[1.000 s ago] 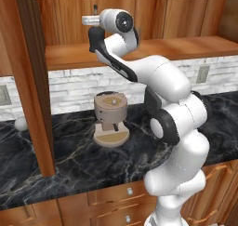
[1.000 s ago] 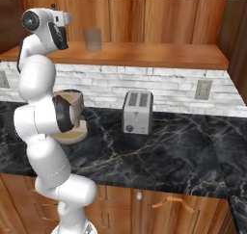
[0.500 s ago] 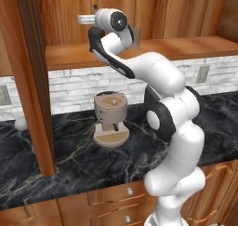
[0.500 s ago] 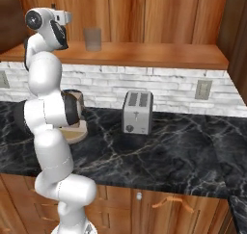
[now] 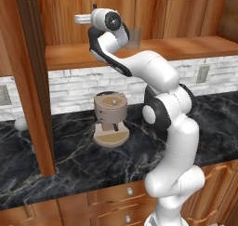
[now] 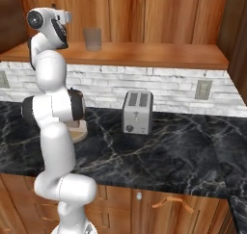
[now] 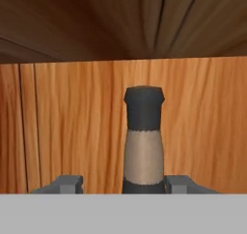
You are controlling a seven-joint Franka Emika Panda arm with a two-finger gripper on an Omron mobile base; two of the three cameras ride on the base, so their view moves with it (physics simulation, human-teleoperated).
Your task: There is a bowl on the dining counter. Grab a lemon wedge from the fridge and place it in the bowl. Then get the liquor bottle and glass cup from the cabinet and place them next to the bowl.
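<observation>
In the hand view the liquor bottle [image 7: 144, 141] stands upright against the cabinet's wooden back, showing a dark cap and a tan neck. My gripper [image 7: 124, 184] is open around its neck, one fingertip [image 7: 67, 184] a short way off on the left and the other close against its right side. The base views show my hand [image 5: 95, 19] raised into the open upper cabinet. The clear glass cup [image 5: 134, 38] stands on the cabinet shelf [image 6: 144, 55] to the right of my hand; the same glass cup [image 6: 92, 39] shows from the other side.
The open cabinet door [image 5: 32, 81] hangs at the left of the arm. Below on the black marble counter [image 6: 169, 146] stand a brown coffee machine [image 5: 110, 113] and a silver toaster [image 6: 137, 111]. White brick wall behind.
My hand has pushed a little deeper into the cabinet and the fingers have started to come together.
</observation>
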